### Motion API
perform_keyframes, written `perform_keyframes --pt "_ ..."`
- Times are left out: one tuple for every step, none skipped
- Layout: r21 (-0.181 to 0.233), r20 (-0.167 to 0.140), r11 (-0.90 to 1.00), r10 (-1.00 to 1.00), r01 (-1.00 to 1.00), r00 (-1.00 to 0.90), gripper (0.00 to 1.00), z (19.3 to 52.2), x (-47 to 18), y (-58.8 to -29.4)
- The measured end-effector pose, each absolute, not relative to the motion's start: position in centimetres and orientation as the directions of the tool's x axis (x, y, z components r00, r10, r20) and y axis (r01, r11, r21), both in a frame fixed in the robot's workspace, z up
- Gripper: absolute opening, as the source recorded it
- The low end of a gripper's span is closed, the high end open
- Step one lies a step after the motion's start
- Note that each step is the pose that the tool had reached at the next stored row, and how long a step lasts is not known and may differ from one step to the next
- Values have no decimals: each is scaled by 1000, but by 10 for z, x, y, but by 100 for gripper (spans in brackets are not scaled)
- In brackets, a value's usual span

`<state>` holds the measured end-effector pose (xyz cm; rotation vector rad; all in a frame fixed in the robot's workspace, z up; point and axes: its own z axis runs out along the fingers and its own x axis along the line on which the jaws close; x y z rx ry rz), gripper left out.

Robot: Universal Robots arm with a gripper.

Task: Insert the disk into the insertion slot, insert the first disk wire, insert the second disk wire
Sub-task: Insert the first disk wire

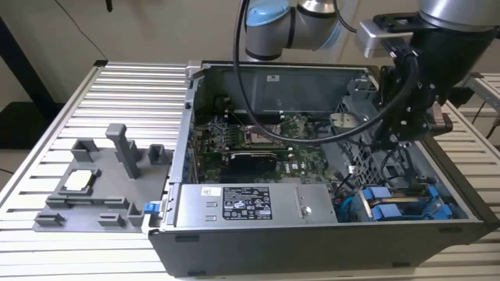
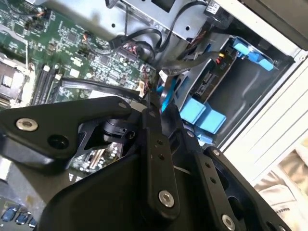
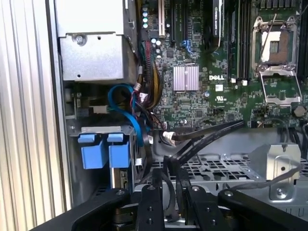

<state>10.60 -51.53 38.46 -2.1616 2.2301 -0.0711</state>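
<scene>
Grey insertion slot [image 3: 72, 129] holds two blue tabs [image 3: 94, 153] near one tool [image 3: 169, 182].

The gripper [image 1: 402, 132] hangs over the open computer case's [image 1: 312, 246] inside at the exterior view's right; the blue-framed disk [image 1: 388, 209] lies in the near corner below.

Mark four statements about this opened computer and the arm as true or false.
1. The computer case lies open on a slatted metal table. True.
2. The gripper hangs outside the case. False: it hangs over the case's inside, by the perforated metal cage.
3. Blue frames sit inside the case beside the labelled power-supply box. True.
4. A cooler covers the processor socket. False: the socket has no cooler on it.
</scene>
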Motion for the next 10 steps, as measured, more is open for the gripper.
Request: perform_keyframes --pt "-60 19 29 -999 -998 -30 27 385 105 -515" --pt "-62 30 27 -999 -998 -29 27 384 104 -514" --pt "-64 36 25 -999 -998 -28 27 383 103 -512" --pt "-66 37 25 -999 -998 -27 27 382 101 -509" --pt "-68 39 24 -999 -997 -26 27 381 99 -507" --pt "-70 41 22 -999 -997 -25 27 380 98 -505" --pt "-72 44 19 -999 -997 -22 27 379 97 -503" --pt "-74 48 15 -999 -997 -18 27 378 97 -501" --pt "-76 54 8 -998 -997 -12 27 378 96 -500" --pt "-76 59 1 -998 -997 -5 27 377 96 -500"
